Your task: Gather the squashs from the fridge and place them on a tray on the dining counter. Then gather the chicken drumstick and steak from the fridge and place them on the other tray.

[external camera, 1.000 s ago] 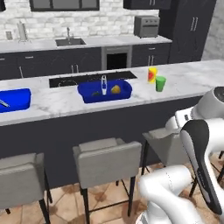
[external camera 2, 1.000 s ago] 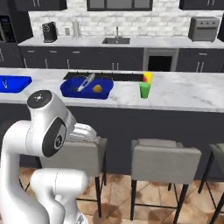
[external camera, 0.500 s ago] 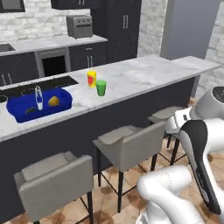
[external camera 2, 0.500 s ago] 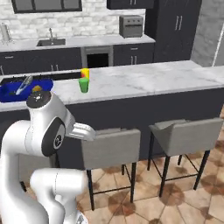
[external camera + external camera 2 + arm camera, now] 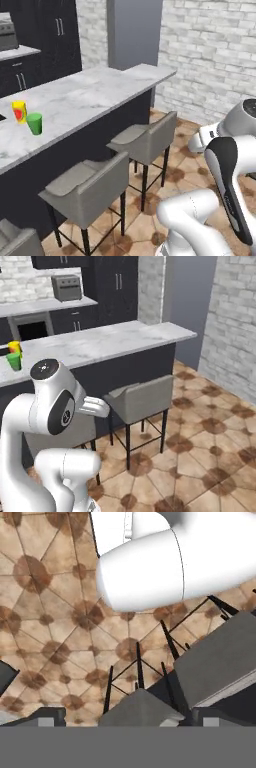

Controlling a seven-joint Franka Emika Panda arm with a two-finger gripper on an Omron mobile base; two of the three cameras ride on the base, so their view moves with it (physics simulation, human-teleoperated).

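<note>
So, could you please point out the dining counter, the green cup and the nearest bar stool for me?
dining counter (image 5: 95,95), left base view, bare marble top.
green cup (image 5: 34,124), left base view, side wall of the cup.
nearest bar stool (image 5: 92,187), left base view, rear of its grey backrest.

The dining counter runs off the left edge; nearest stool is cropped there too.

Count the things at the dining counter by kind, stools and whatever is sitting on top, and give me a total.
Grey stools: 3, counting the one cut off at the corner
Green cup: 1
Yellow and red carton: 1
Total: 5
</note>
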